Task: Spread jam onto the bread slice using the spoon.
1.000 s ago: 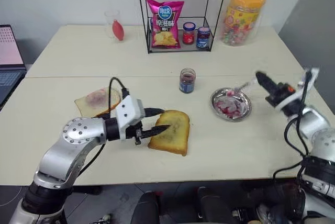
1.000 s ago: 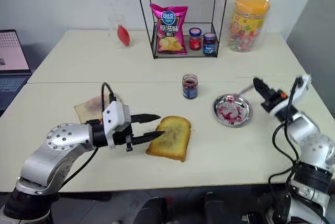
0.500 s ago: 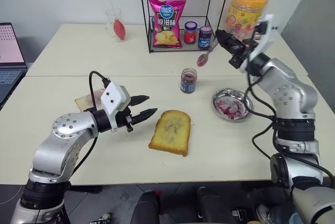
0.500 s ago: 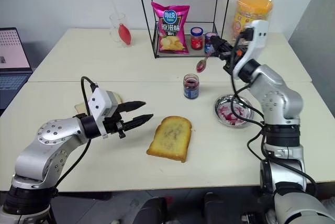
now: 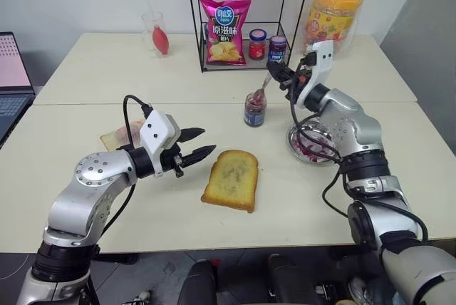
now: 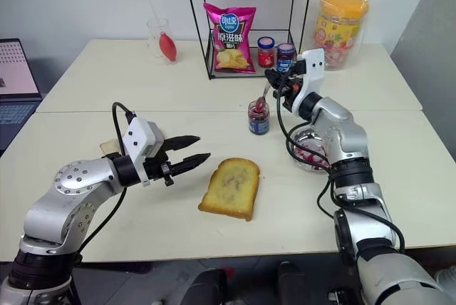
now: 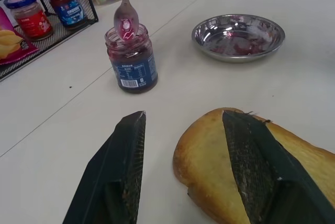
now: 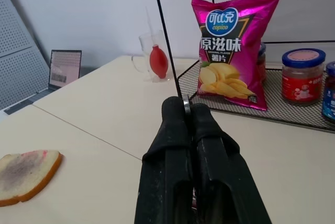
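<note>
Right now my right gripper (image 6: pixel 273 79) is clamped tight on the thin handle of the spoon (image 6: pixel 262 98), with the bowl hanging down at the mouth of the jar of jam (image 6: pixel 258 117); from the left wrist view the bowl sits just at the jar's rim, streaked red. That jar stands near the middle of the table (image 6: pixel 85 77), just in front of the wire rack (image 6: pixel 246 16) at the far edge, and its contents look dark red-purple behind a blue label. My left gripper (image 5: pixel 198 144) hovers with its fingers spread and nothing between them, pointing at the bread slice (image 5: pixel 231 179), which lies flat just beyond the fingertips, toward the table's near edge. It is thick, golden-brown, darker at the crust, yellowish in the centre. Beside the jar, toward the table's right edge, the steel dish (image 5: pixel 313 142) shows red smears.
</note>
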You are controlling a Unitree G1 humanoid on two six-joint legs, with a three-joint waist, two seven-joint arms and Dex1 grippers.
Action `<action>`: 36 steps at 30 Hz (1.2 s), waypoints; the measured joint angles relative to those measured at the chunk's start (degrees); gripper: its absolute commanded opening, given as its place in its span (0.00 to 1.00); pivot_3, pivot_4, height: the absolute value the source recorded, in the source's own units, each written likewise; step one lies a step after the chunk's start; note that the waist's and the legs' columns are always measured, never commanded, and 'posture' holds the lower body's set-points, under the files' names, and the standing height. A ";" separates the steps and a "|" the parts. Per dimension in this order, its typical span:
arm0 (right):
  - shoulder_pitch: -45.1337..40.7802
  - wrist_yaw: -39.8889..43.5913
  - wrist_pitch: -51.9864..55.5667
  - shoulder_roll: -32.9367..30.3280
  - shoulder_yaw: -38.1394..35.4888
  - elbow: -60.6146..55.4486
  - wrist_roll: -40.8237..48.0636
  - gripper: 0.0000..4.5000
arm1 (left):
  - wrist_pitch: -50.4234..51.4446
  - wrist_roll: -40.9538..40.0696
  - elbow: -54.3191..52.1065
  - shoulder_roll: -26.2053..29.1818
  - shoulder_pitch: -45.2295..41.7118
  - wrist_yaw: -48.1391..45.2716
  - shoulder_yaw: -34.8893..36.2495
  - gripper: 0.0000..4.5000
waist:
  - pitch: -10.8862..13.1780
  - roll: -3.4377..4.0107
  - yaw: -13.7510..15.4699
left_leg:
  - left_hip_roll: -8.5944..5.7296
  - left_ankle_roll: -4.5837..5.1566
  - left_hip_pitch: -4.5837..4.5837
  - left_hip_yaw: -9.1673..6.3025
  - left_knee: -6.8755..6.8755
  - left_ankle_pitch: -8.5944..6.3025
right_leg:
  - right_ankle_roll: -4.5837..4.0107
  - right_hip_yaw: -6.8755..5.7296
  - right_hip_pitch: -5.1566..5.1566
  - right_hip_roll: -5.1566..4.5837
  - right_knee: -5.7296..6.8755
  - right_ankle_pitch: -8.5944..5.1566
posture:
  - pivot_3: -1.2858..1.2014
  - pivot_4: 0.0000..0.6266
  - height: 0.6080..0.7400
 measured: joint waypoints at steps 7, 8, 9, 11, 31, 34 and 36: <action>-0.55 1.19 -6.74 0.90 2.27 6.56 -6.47 0.01 | -0.02 0.24 0.34 0.00 0.00 0.31 0.00 0.53 | 0.00 0.00 0.00 | 0.00 0.00 0.01 0.00 0.00 0.00 | 0.00 0.00 0.00 0.00 0.02 0.00 | 0.52 0.24 1.00; -0.64 1.32 -8.10 0.98 2.82 7.72 -7.52 0.01 | -0.02 0.40 0.62 0.00 0.00 0.44 0.00 0.53 | 0.00 0.00 0.00 | 0.00 0.00 0.01 -0.01 0.00 0.00 | 0.00 0.00 0.00 0.00 0.03 0.00 | 0.52 0.24 1.00; -0.67 1.37 -8.60 1.03 2.99 8.12 -8.14 0.01 | -0.03 0.42 0.71 0.00 0.00 0.50 0.00 0.53 | 0.00 0.00 0.00 | 0.00 0.00 0.01 -0.01 0.00 0.00 | 0.00 0.00 -0.01 0.00 0.03 0.00 | 0.52 0.24 1.00; -0.90 1.45 -9.77 1.08 3.63 9.13 -9.15 0.01 | -0.03 0.46 0.91 0.00 0.00 0.70 0.00 0.53 | 0.00 0.00 -0.01 | 0.00 0.00 0.01 -0.01 0.00 0.00 | 0.00 0.00 -0.01 0.00 0.03 0.00 | 0.52 0.24 1.00; -4.99 -1.41 4.59 4.73 -6.80 13.93 -2.39 0.01 | -0.54 1.50 2.04 -1.01 -0.01 1.03 -1.03 0.53 | 0.00 0.00 -0.06 | -0.03 -0.01 0.11 -0.04 0.03 0.01 | -0.07 0.00 -0.17 0.01 0.66 -0.05 | 0.52 0.24 1.00; -5.02 -1.99 6.19 5.05 -7.99 13.92 -1.49 0.01 | -0.59 1.69 2.69 -1.05 -0.07 1.04 -1.03 0.53 | 0.00 0.00 -0.06 | -0.03 -0.01 0.11 -0.03 0.03 0.01 | -0.07 0.00 -0.18 0.01 0.66 -0.05 | 0.52 0.24 1.00; -5.03 -2.57 7.08 5.22 -8.62 13.88 -1.04 0.01 | -0.62 1.80 2.97 -1.08 -0.08 1.04 -1.03 0.53 | 0.00 0.00 -0.07 | -0.03 -0.01 0.11 -0.03 0.03 0.01 | -0.07 0.00 -0.18 0.01 0.66 -0.05 | 0.52 0.24 1.00</action>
